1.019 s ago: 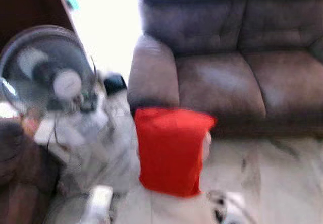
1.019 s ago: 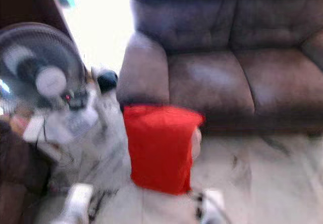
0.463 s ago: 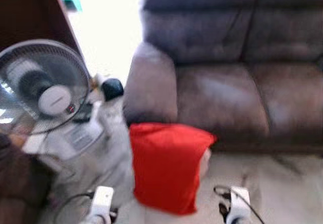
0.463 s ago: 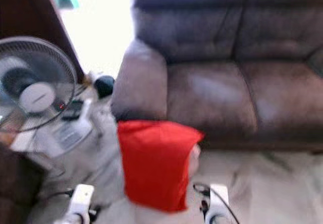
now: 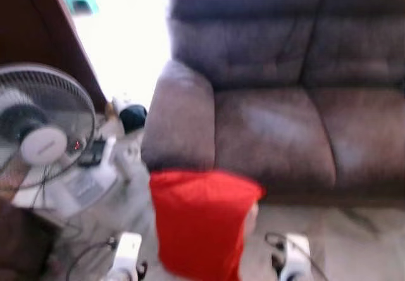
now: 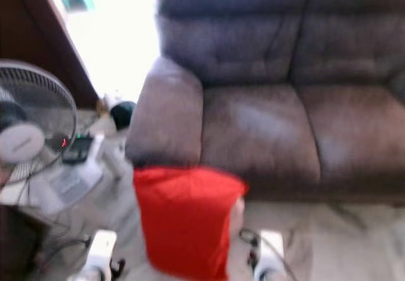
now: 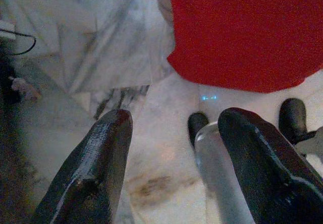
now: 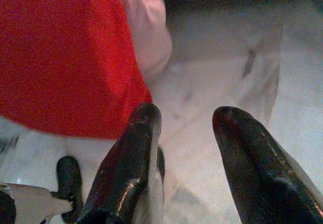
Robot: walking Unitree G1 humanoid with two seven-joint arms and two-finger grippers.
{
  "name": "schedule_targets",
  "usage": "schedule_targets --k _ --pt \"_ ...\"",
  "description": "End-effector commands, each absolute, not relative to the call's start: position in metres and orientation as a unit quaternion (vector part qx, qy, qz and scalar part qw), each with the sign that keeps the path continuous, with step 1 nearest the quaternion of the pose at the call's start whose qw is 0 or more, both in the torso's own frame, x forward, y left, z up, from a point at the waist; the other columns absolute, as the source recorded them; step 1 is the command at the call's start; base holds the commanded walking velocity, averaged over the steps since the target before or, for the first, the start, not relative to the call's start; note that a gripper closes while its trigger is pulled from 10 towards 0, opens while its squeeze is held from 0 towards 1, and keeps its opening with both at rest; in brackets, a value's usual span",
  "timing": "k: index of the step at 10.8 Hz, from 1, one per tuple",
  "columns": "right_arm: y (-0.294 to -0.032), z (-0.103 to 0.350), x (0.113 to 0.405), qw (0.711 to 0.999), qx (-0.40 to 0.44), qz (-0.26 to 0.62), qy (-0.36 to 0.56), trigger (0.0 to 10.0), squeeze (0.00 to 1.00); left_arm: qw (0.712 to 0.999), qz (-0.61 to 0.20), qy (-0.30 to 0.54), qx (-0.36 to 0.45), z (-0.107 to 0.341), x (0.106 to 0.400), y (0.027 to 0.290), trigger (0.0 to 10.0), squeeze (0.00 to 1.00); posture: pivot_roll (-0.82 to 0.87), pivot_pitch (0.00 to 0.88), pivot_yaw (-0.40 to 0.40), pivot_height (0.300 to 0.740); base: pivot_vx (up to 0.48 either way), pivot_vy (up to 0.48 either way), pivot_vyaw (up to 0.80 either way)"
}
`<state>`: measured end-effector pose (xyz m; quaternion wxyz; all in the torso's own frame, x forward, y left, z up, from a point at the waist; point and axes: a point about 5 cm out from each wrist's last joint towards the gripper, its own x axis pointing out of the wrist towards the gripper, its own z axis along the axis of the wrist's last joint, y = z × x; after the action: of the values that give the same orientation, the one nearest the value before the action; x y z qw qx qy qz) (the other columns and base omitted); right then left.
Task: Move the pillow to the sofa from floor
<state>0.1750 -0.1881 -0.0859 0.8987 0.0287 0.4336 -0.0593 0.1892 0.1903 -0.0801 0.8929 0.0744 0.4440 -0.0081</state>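
A big brown leather sofa (image 5: 285, 91) takes up the far side of the room, its padded armrest (image 5: 180, 119) toward the robot's left. In front of it stretches a pale marble floor (image 5: 354, 237) with grey veining. Off to the left stands a fan (image 5: 38, 126) with a round wire cage, a dark wooden panel (image 5: 38, 28) rising behind it and bright light pouring in between that and the sofa.

The red pillow (image 5: 199, 224) stands upright on the floor just in front of the armrest, close to the sofa's base but not on it; a strip of pale inner cushion (image 8: 146, 30) peeks out along one edge of the red cover. The head views are blurred.

Low down, the two arms reach forward on either side of the pillow. The left tool (image 7: 174, 168) hangs over the marble with its black fingers spread wide apart, the pillow's lower edge just beyond them. The right tool (image 8: 184, 158) likewise has its fingers parted, empty, beside the pillow's corner.
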Motion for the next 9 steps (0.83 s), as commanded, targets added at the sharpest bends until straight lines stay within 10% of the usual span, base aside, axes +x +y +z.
schedule_targets --k 1,9 --pt "-0.1762 -0.0901 0.1687 0.894 0.042 -0.052 0.443 10.0 0.0 0.885 0.006 0.458 0.081 -0.0829 0.1802 0.2026 10.0 0.0 0.03 0.097 0.011 0.74 0.266 0.0 0.0" --pt "-0.1761 -0.0896 0.1689 0.897 0.049 -0.05 0.437 10.0 0.0 0.886 0.012 0.457 0.084 -0.0831 0.1796 0.2029 10.0 0.0 0.03 0.102 0.01 0.74 0.066 0.0 0.0"
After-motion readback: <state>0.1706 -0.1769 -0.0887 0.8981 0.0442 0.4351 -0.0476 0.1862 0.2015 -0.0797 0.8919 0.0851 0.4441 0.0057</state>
